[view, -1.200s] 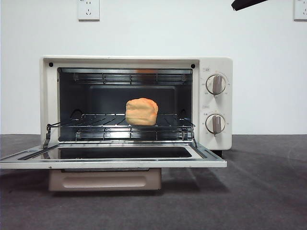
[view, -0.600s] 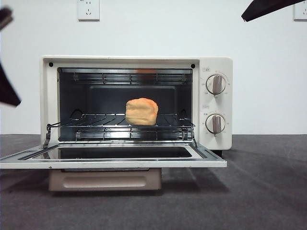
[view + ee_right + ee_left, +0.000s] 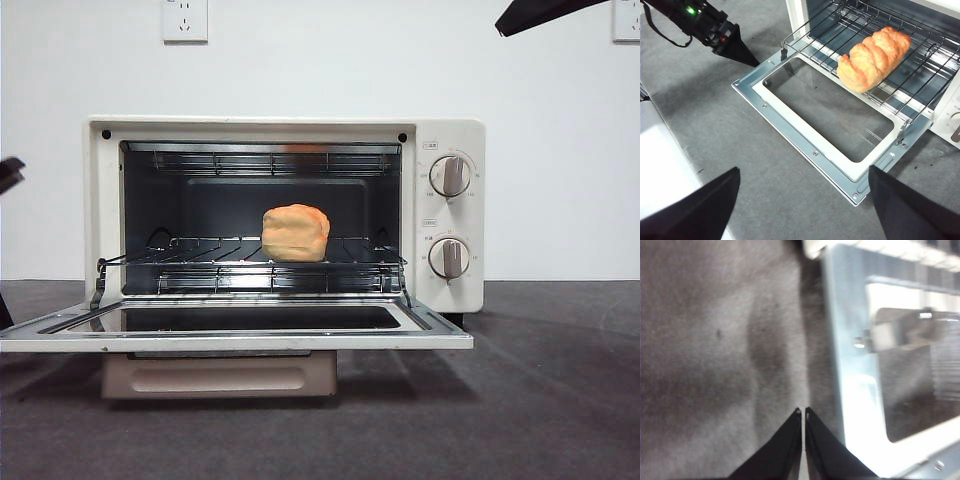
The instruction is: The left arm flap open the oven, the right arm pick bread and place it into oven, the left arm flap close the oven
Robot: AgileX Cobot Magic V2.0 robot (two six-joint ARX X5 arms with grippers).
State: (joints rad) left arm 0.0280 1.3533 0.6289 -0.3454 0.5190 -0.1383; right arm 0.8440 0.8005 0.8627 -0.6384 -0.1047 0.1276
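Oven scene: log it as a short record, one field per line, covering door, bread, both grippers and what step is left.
oven: door folded down flat, open
bread: lying on the wire rack inside, untouched
left gripper: shut, low over the table beside the door's side edge
right gripper: open, empty, pulled back above the door's front
step left: closing the door

A dark grey felt-like tabletop (image 3: 540, 400) stretched beneath a plain white wall (image 3: 300, 60). Two white wall sockets sat high on that wall, one (image 3: 185, 20) toward the left and another (image 3: 626, 20) at the right edge.
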